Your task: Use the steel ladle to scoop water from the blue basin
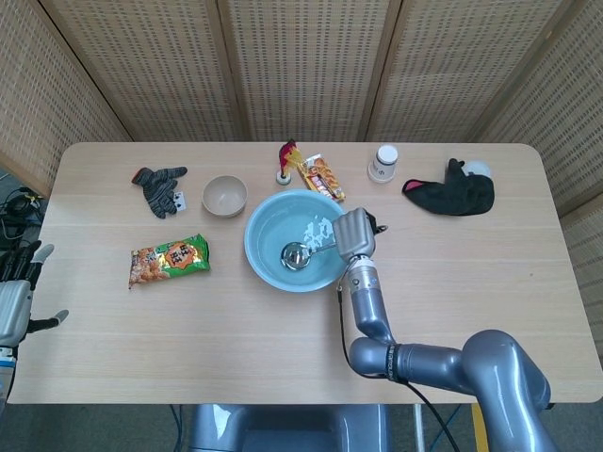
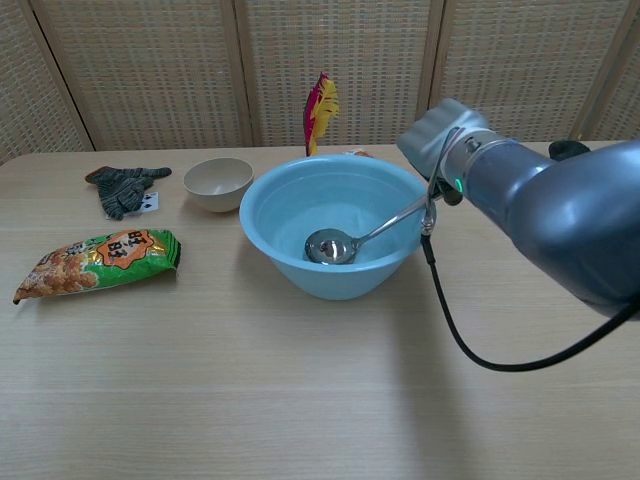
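The blue basin (image 1: 266, 266) (image 2: 275, 262) stands mid-table with water in it. My right hand (image 1: 350, 234) (image 2: 438, 139) hovers at its right rim and grips the handle of the steel ladle (image 1: 296, 253) (image 2: 330, 246). The ladle's bowl sits low inside the basin, at the near side, with the handle slanting up to the right. My left hand (image 1: 17, 299) hangs off the table's left edge with fingers spread, holding nothing; the chest view does not show it.
A beige bowl (image 1: 224, 196) (image 2: 219, 181), a dark glove (image 1: 158, 185) (image 2: 124, 186) and a green snack bag (image 1: 169, 259) (image 2: 98, 259) lie left of the basin. A red-yellow feather toy (image 1: 286, 160), a snack packet (image 1: 321, 176), a white jar (image 1: 382, 163) and a black cloth (image 1: 454, 192) sit behind.
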Available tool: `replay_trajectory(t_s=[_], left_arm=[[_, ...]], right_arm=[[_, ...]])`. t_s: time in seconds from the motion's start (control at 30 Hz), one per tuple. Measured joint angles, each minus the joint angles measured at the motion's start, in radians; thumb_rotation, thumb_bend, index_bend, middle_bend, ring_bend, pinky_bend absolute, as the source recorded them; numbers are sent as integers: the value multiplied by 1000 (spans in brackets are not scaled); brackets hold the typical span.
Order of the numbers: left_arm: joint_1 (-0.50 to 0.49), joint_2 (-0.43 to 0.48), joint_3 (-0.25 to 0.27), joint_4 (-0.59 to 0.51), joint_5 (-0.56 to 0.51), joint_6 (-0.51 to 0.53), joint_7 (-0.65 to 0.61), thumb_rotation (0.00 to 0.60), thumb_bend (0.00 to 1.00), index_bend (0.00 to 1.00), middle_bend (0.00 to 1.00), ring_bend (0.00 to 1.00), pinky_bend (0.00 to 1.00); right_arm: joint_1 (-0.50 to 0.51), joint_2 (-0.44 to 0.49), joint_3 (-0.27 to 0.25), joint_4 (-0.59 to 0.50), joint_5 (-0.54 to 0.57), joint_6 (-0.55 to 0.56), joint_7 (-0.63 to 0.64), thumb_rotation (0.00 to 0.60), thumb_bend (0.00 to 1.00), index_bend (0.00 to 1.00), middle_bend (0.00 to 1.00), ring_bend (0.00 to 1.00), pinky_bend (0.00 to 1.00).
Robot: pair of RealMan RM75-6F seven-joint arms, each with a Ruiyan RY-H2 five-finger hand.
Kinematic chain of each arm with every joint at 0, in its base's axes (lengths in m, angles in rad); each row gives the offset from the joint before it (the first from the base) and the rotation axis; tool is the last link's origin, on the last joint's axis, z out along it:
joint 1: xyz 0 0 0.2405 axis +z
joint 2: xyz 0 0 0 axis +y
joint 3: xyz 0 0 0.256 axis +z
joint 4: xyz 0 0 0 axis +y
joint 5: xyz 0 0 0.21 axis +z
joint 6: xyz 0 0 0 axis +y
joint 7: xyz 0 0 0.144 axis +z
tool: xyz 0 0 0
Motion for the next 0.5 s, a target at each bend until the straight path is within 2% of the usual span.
replay_trajectory(t_s=[0.33,0.5], left_arm=[[-1,0,2,-2,2,-2,1,600,0,0,0,0,0],[-2,-2,3,-1,2,-3,6,600,0,0,0,0,0]], right_arm=[[-5,67,165,-111,235,6,-8,600,908,807,1000,1000,1000],[-9,131,218,-165,315,-3,-8,600,908,822,1000,1000,1000]])
